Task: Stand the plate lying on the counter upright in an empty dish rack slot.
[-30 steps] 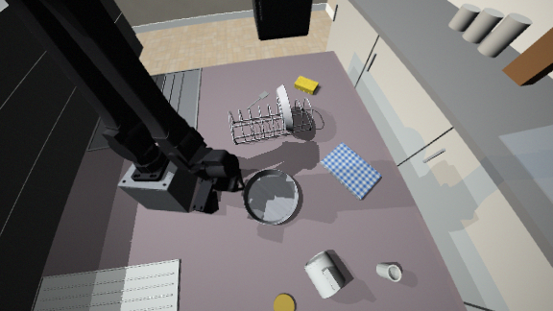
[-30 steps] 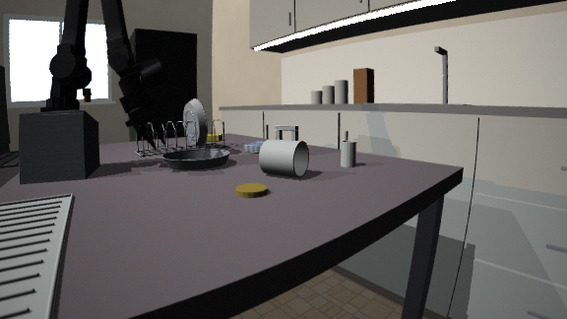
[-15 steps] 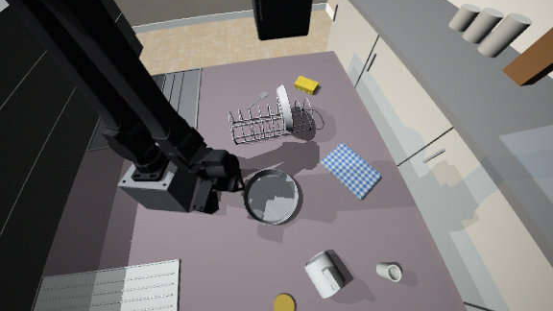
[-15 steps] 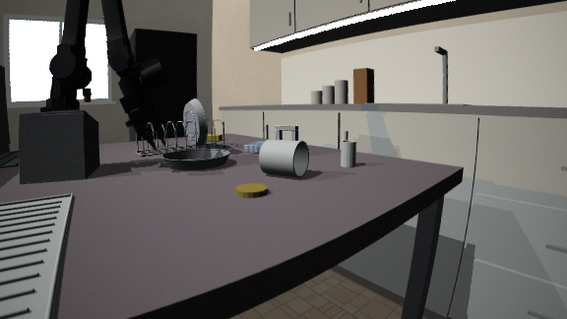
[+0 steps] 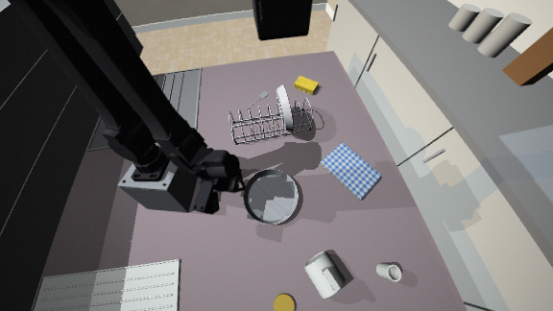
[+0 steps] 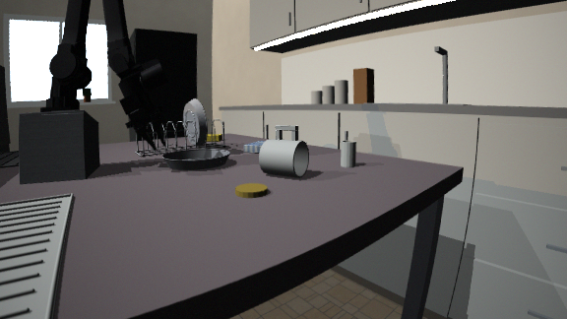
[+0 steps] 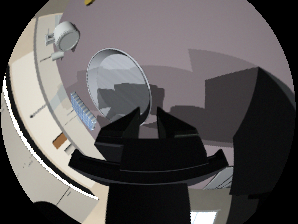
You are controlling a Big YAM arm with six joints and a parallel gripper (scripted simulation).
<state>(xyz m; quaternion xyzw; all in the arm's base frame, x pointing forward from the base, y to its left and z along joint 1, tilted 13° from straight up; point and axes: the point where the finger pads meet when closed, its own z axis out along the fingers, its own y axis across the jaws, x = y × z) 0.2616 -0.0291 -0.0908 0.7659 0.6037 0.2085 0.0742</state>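
The plate [image 5: 272, 197] lies flat on the counter in front of the wire dish rack [image 5: 269, 124]; it also shows in the side view [image 6: 197, 158] and the wrist view [image 7: 119, 86]. The other plate [image 5: 284, 107] stands upright in a slot near the rack's right end, and the slots to its left are empty. My gripper [image 5: 238, 183] is at the lying plate's left rim, low over the counter. In the wrist view its fingers stand a little apart on either side of the rim. They do not clamp it.
A blue checked cloth [image 5: 350, 170] lies right of the plate. A yellow sponge [image 5: 306, 84] lies behind the rack. A tipped mug [image 5: 325, 274], a small cup [image 5: 389, 272] and a yellow disc [image 5: 284, 302] are at the front. My base block [image 5: 160, 186] stands left of the plate.
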